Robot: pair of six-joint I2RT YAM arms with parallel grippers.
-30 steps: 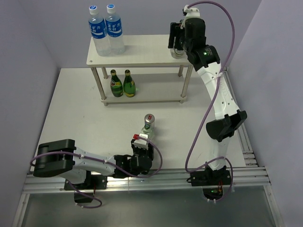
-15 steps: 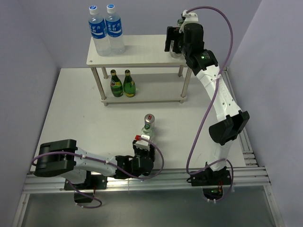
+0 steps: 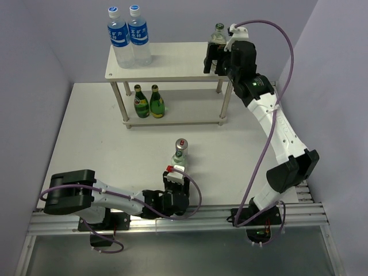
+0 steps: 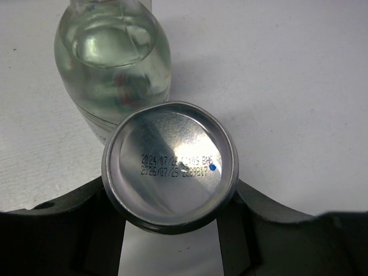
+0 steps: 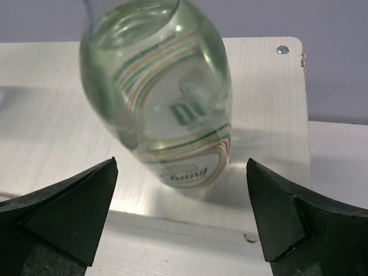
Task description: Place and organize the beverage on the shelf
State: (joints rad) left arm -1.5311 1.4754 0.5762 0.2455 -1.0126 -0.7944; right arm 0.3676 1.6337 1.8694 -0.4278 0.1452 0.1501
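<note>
From above, my right gripper (image 3: 212,58) half hides the clear bottle (image 3: 218,33) standing at the right end of the shelf (image 3: 172,64) top board. My left gripper (image 3: 174,177) lies low over the table (image 3: 92,138).

Left wrist: my fingers (image 4: 57,230) pinch a slim can (image 4: 171,167), its date-stamped base toward me and its body hidden.

Right wrist: my fingers (image 5: 63,213) are spread wide of the blurred bottle, whose cap is cut off.
</note>
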